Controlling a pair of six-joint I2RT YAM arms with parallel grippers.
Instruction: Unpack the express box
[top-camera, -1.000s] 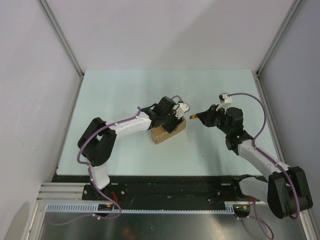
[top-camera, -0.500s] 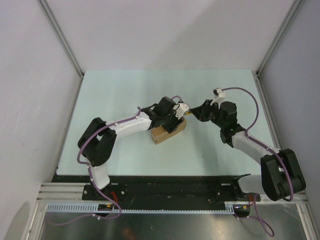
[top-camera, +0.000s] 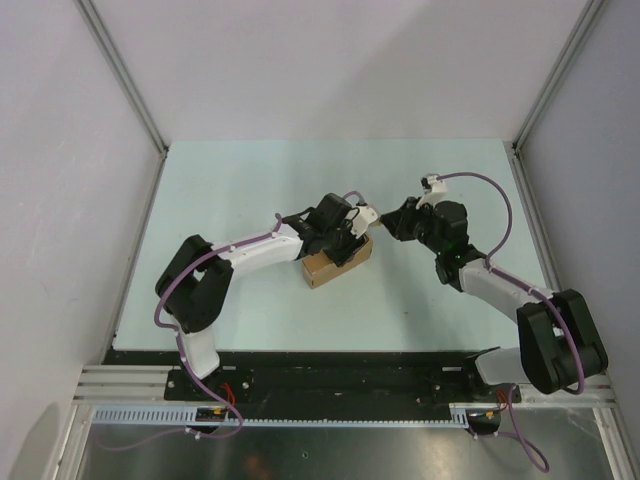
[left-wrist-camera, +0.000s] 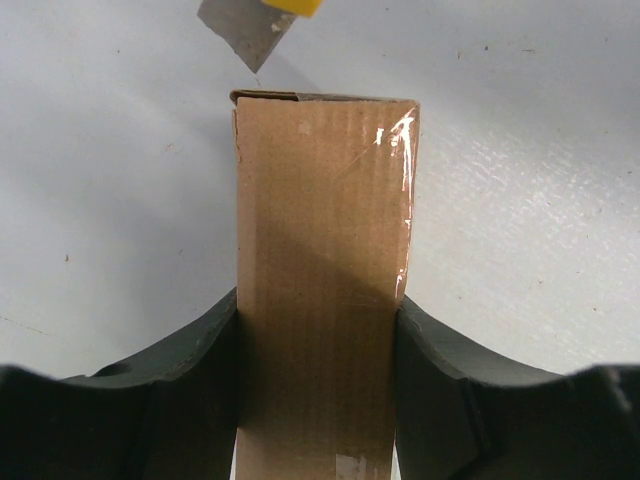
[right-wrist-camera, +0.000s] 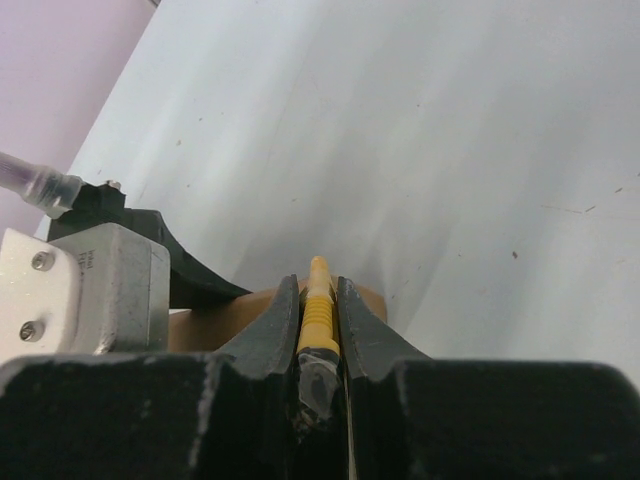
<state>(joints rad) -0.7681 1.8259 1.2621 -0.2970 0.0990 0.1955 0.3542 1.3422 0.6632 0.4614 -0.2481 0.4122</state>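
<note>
While left end effector (left-wrist-camera: 318, 305) clamps express box (left-wrist-camera: 322, 200) | right end effector (right-wrist-camera: 318, 287) pinches knife (right-wrist-camera: 316, 325) nearby

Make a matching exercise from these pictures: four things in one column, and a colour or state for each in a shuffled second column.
Things
1. express box
2. utility knife
3. left gripper
4. table

Colours or states
A. pale green
B. yellow body, pinched in the right gripper
C. brown cardboard
D. clamped on the box's two sides

Pairs: 1-C, 2-B, 3-D, 4-A
</note>
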